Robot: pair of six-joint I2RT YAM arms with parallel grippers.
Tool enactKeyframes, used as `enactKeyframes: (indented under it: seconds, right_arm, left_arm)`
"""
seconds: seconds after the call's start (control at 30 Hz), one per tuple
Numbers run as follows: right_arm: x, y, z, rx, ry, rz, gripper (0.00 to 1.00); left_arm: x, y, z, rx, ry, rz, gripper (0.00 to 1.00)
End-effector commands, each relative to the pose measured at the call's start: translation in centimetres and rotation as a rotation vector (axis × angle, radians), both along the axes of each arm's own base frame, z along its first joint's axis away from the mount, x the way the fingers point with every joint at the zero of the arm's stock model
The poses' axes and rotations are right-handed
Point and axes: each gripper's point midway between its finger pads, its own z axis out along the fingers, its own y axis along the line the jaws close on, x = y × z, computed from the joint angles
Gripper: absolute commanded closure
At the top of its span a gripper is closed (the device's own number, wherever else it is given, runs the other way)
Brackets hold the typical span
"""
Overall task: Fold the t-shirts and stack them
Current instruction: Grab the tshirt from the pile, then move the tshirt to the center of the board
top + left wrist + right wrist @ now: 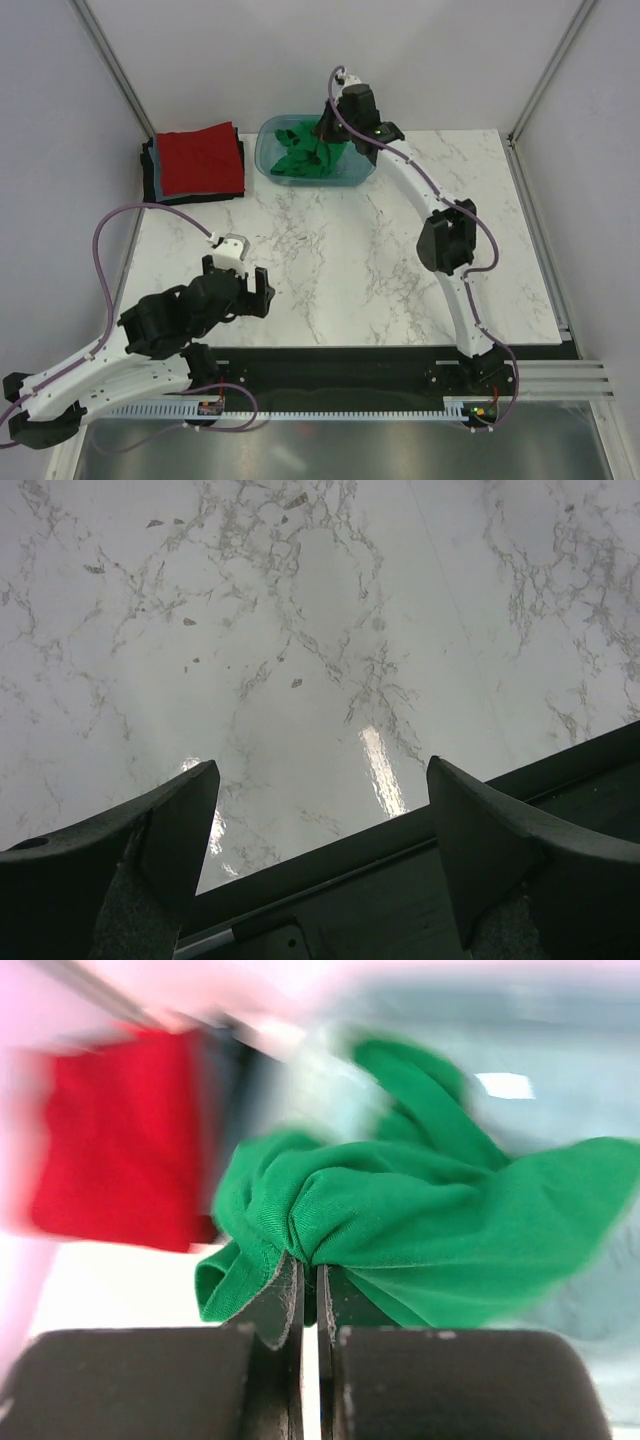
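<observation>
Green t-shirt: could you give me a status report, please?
Right end effector shut on green t-shirt, over tub. Left end effector open, empty. Nothing blocking.

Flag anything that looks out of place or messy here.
The green t-shirt sits bunched up in the teal tub, with a fold pinched in the right gripper. Beside the tub, the red t-shirt lies flat and neatly folded. Nothing looks spilled or damaged.
</observation>
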Motion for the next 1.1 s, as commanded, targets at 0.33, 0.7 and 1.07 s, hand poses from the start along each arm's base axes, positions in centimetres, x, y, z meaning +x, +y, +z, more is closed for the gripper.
enactKeyframes:
  seconds: [0.33,0.7,1.07]
  right_arm:
    - [-15.7,-15.3,20.4,0.427,-0.142,-0.169,0.39]
    - [-26.5,-32.0,-3.5,0.131,0.347,-0.626,0.02]
    - [-28.9,-25.0,-2.6,-0.055,0.28,-0.384,0.06]
  left_arm:
    - [0.2,1.0,3.2,-0.142,-0.082,0.057,0.09]
    - [0.0,1.0,3.6,-0.164,-0.087,0.05,0.1]
    - [-0.1,1.2,3.7,-0.175,-0.093,0.056,0.1]
